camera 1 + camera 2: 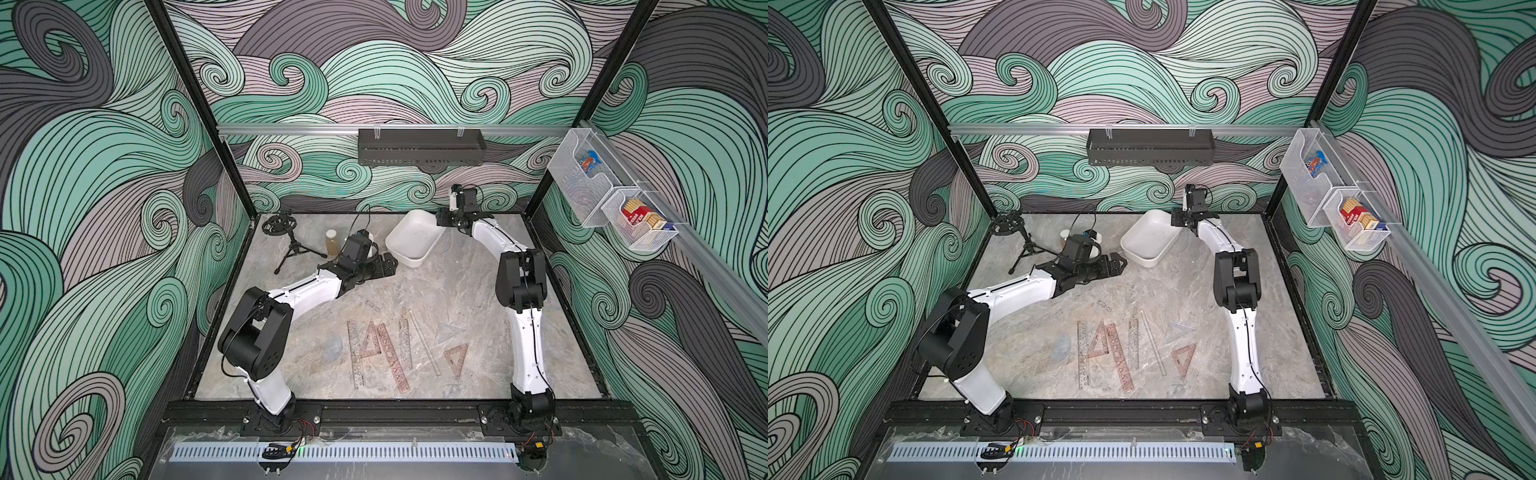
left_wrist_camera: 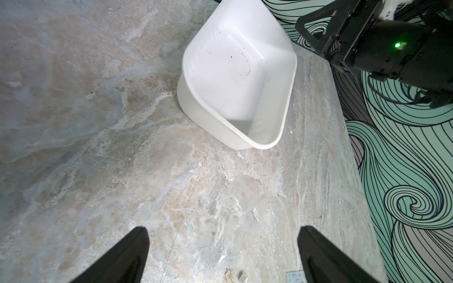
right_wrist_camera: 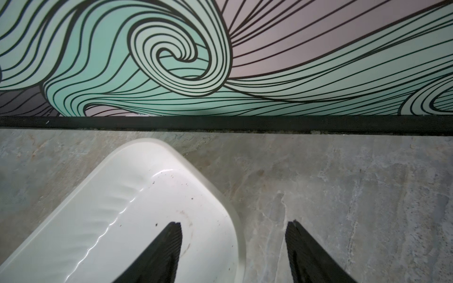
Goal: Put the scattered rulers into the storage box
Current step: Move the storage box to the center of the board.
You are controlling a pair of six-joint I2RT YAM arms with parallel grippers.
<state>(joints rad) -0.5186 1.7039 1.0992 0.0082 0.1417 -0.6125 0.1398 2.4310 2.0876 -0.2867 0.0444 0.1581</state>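
Two arms, both empty. Left to right in a top view:

- Tripod (image 1: 291, 245): one, small, matte black, ring-shaped head.
- Bottle (image 1: 331, 243): one, a clear cylinder of amber liquid with a pale cap.
- The left gripper (image 2: 223, 229) is low over the bare table (image 1: 457, 282), a grey-beige marble-look slab. Its jaws are spread fully wide with nothing between them. The box is ahead of it, not touching.
- The scattered rulers (image 1: 392, 361) are thin, flat, see-through plastic with scale marks and cut-outs. They lie flat near the front edge at centre, well apart from both grippers. I count seven: four straight strips (one pinkish-brown, three clear) and three triangles (two pinkish-brown, one clear). The clear ones are faint, so the count may be low. There is a bluish rounded patch just left of them; can't tell what it is.
- The storage box (image 1: 409, 259) is one shallow white tub of smooth plastic with rounded corners. It sits on the far half of the table near the back wall. There are no rulers in it, only dark specks and a faint ring mark.
- The right gripper (image 3: 234, 222) is at the box's far right corner. Its jaws are apart and straddle the rim, one finger over the inside and one over the table. It grips nothing; can't tell whether it touches.
- Tray (image 1: 419, 147): one, long, black, perforated, on the back rail.
- Baskets (image 1: 573, 195): two, white wire mesh, on the right rail, holding small colourful packs.
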